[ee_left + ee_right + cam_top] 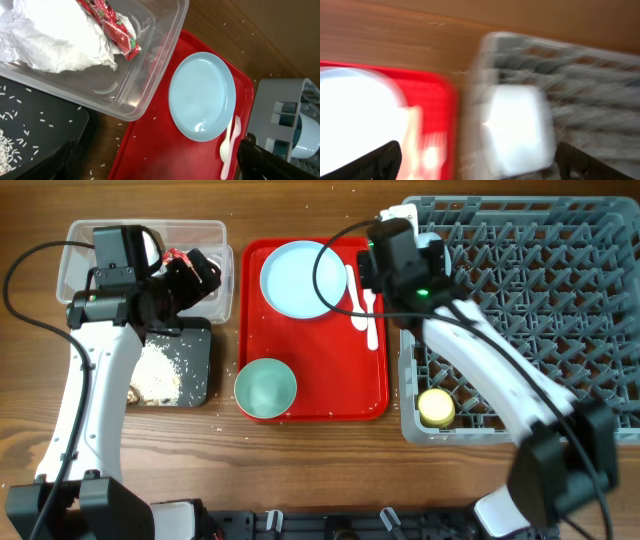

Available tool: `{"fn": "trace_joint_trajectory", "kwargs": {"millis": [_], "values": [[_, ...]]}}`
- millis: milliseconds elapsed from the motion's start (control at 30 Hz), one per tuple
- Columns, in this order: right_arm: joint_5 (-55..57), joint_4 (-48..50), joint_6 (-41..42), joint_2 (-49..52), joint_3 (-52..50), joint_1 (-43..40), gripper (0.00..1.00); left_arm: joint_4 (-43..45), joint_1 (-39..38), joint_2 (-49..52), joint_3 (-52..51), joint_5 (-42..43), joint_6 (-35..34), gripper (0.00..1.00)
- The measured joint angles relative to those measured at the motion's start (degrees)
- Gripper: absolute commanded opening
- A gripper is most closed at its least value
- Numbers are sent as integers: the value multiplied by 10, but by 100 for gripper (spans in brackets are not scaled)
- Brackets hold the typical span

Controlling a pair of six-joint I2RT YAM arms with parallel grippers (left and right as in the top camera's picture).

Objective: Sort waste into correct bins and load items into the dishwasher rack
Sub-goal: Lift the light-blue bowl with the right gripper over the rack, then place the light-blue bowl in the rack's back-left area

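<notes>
Reaching over the clear tub [155, 75], the left tool [159, 150] hovered spread wide and empty; one napkin [55, 40] and one wrapper [112, 25] lay inside the tub. The right tool [477, 150], blurred, gaped empty at the rack [540, 280] edge. One plate [298, 277], one spoon [225, 150], one fork [236, 125] and one mint bowl [265, 388] sat on the red tray [330, 380]; one yellow cup [436, 407] stood in the rack.

Brown wooden tabletop [300, 470] (fine grain, even light)

Nothing readable anywhere. The wrapper [112, 27] in the tub [150, 75] carries some print, but no letters can be made out, and the right wrist view is all blur.
</notes>
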Motion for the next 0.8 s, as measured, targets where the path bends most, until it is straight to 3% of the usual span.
{"fn": "trace_joint_trajectory", "kwargs": {"millis": [100, 167, 200, 467, 600, 700, 800], "values": [[-196, -19, 99, -37, 0, 2, 96, 0, 0, 0, 0, 0, 0, 100], [-297, -49, 140, -26, 0, 15, 80, -1, 0, 0, 0, 0, 0, 100], [-316, -62, 150, -18, 0, 24, 79, 0, 0, 0, 0, 0, 0, 100], [-400, -113, 224, 150, -1, 134, 59, 0, 0, 0, 0, 0, 0, 100], [-416, -127, 225, 168, -2, 136, 41, 0, 0, 0, 0, 0, 0, 100], [-423, -123, 223, 168, -2, 136, 8, 0, 0, 0, 0, 0, 0, 100], [-425, -120, 223, 168, -2, 136, 4, 0, 0, 0, 0, 0, 0, 100]]}}
